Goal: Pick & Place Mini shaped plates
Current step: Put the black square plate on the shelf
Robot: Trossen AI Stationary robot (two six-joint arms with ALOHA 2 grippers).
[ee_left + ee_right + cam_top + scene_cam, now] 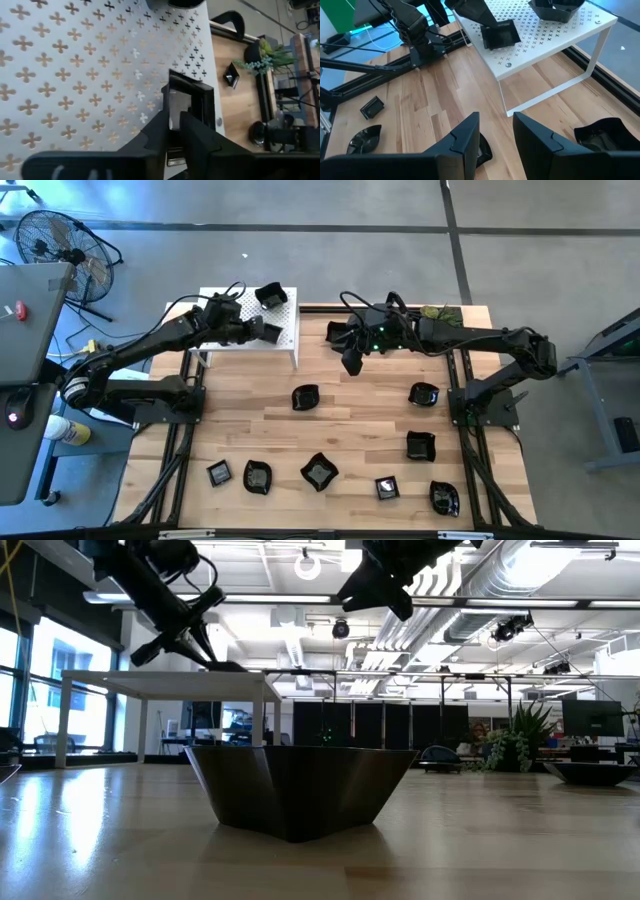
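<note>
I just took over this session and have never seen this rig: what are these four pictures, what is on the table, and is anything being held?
Two dark robot arms work at a wooden table. One picture looks straight down, one looks level across the tabletop, and two come from the arms' wrists. Small black plates, like this one, lie scattered on the wood. The left gripper is over the white perforated stand, its fingers around the rim of a square plate resting there; whether it grips or releases is unclear. Another plate sits at the stand's far corner. The right gripper hovers open and empty.

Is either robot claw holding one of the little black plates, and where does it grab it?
The left gripper pinches the near rim of a square black plate on the white stand. The right gripper holds nothing.
</note>
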